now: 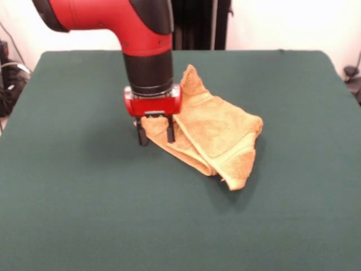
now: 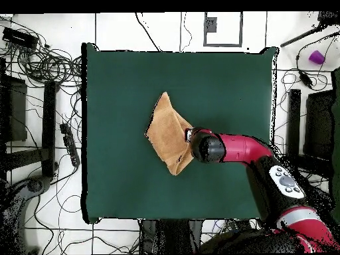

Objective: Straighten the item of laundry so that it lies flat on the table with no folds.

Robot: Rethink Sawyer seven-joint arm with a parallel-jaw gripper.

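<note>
The orange-yellow towel [image 1: 217, 132] lies crumpled and folded over itself near the middle of the dark green table [image 1: 79, 203]. One corner points toward the robot and a thick fold lies at the near right. My gripper [image 1: 155, 135] is down at the towel's left edge. Its two black fingers [image 1: 141, 134] stand apart, with the towel's edge between them and the tips at the table top. In the overhead view the towel [image 2: 166, 133] is a folded wedge, and the arm's wrist [image 2: 207, 147] hides the gripper at the towel's right edge.
The red and black arm [image 1: 141, 34] comes down from the top left over the table's far side. Cables and stands [image 2: 40, 66] lie on the floor around the table. A purple object [image 2: 317, 57] sits off the table at the top right.
</note>
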